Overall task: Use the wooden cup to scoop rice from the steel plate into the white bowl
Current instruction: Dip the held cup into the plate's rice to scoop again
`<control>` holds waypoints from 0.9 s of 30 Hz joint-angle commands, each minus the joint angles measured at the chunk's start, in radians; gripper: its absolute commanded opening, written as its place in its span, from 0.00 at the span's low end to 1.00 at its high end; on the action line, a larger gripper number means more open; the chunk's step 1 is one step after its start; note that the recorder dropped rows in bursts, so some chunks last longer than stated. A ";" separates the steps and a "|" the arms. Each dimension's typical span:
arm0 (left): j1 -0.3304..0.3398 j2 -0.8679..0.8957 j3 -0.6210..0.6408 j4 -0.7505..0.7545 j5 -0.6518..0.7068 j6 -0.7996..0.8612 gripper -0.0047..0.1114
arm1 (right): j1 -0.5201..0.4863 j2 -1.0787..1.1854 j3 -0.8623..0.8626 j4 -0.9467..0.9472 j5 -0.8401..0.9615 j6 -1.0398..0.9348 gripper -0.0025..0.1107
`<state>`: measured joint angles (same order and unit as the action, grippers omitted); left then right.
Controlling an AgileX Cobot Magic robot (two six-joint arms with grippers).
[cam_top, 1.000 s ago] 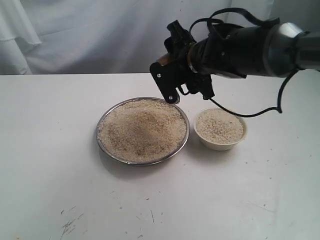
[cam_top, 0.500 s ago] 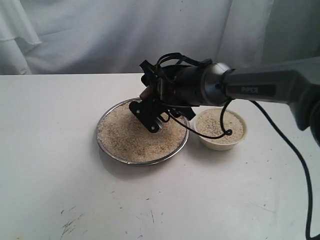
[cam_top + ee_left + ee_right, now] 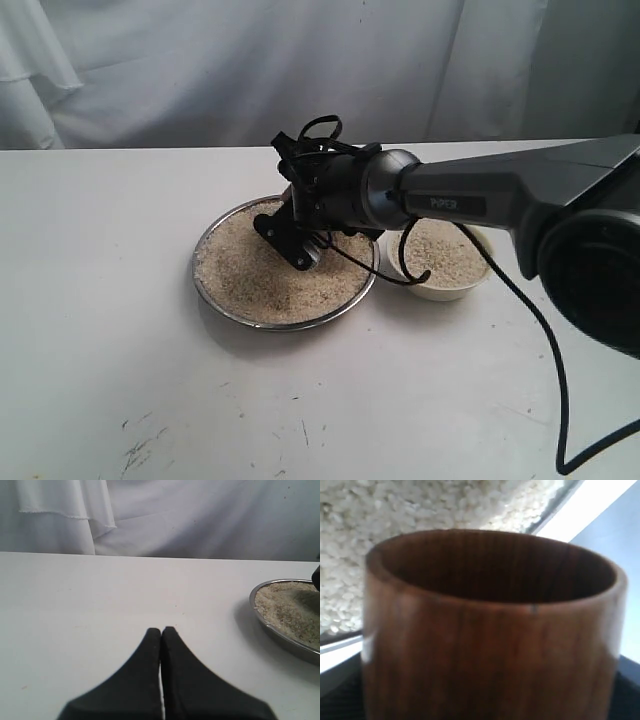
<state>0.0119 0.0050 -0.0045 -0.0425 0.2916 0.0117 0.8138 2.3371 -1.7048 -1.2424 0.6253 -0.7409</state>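
Observation:
The steel plate [image 3: 213, 297] sits mid-table, heaped with rice [image 3: 250, 278]. My right gripper [image 3: 291, 236] reaches across from the right and is down on the plate's far side, tilted toward the rice. It is shut on the wooden cup [image 3: 490, 645], whose dark open mouth faces the grains [image 3: 420, 510] close by; I see no rice inside it. The exterior view hardly shows the cup behind the gripper. The white bowl [image 3: 441, 291] stands just right of the plate and holds rice [image 3: 447, 256]. My left gripper [image 3: 161, 630] is shut and empty, well above bare table.
The right arm's black cable [image 3: 520, 310] loops past the bowl and trails over the table's right side. A white curtain [image 3: 200, 70] hangs behind the table. The left wrist view shows the plate's rim [image 3: 280, 639] off to one side.
My right arm has dropped from above the plate's far rim and swung left, bringing the cup down to the rice. The left gripper shows no earlier frame.

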 commanded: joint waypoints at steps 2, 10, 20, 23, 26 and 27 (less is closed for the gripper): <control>-0.002 -0.005 0.005 -0.001 -0.006 -0.003 0.04 | 0.006 0.030 -0.011 -0.096 0.037 0.056 0.02; -0.002 -0.005 0.005 -0.001 -0.006 -0.003 0.04 | 0.042 0.055 -0.011 -0.103 0.012 0.086 0.02; -0.002 -0.005 0.005 -0.001 -0.006 -0.003 0.04 | 0.063 0.057 -0.011 -0.065 -0.024 0.115 0.02; -0.002 -0.005 0.005 -0.001 -0.006 -0.003 0.04 | 0.063 0.057 -0.011 -0.008 -0.043 0.117 0.02; -0.002 -0.005 0.005 -0.001 -0.006 -0.003 0.04 | 0.063 0.057 -0.011 0.057 -0.059 0.115 0.02; -0.002 -0.005 0.005 -0.001 -0.006 -0.003 0.04 | 0.063 0.057 -0.011 0.081 -0.069 0.115 0.02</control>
<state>0.0119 0.0050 -0.0045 -0.0425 0.2916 0.0117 0.8728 2.3968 -1.7066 -1.2333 0.5936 -0.6328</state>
